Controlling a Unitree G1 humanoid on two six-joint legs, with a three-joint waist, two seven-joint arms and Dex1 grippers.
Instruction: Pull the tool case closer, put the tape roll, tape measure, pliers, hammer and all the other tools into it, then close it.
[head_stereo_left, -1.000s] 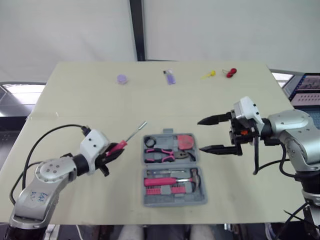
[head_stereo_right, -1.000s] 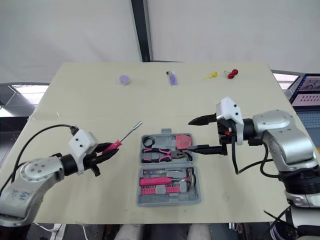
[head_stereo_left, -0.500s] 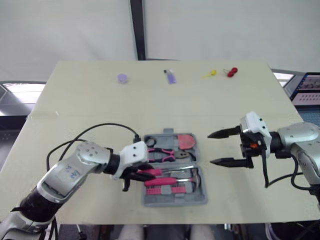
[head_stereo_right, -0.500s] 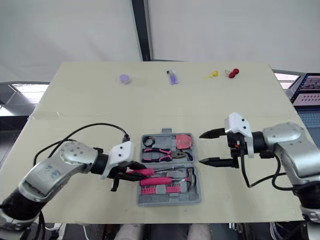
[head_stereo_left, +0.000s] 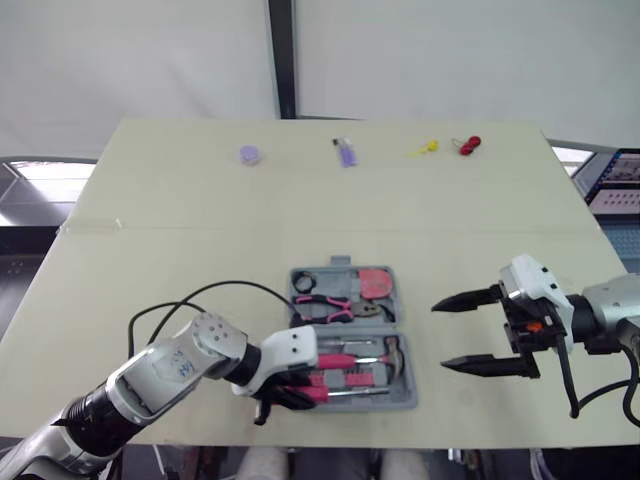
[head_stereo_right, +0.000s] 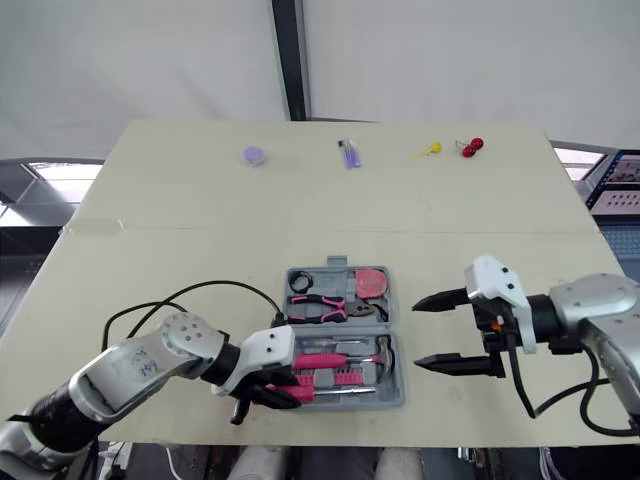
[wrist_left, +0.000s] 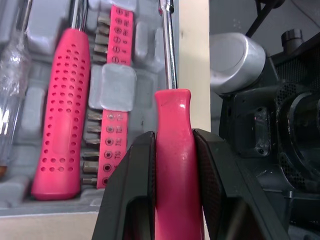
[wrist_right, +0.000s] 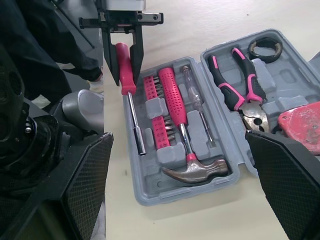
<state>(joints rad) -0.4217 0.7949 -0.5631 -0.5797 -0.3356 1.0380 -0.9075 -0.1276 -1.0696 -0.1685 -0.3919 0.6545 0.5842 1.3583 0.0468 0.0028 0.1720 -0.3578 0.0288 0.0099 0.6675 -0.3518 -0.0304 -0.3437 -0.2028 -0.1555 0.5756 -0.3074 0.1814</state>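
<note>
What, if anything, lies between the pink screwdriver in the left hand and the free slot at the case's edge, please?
Nothing visible does. The left hand grips the screwdriver by its handle, with the shaft over the outermost slot of the tool case. The bit rack and hammer lie beside that slot, not in it.

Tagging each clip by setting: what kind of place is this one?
Probably a lab test bench: beige table before white partition panels, an open grey tool case, a screen at the side.
</note>
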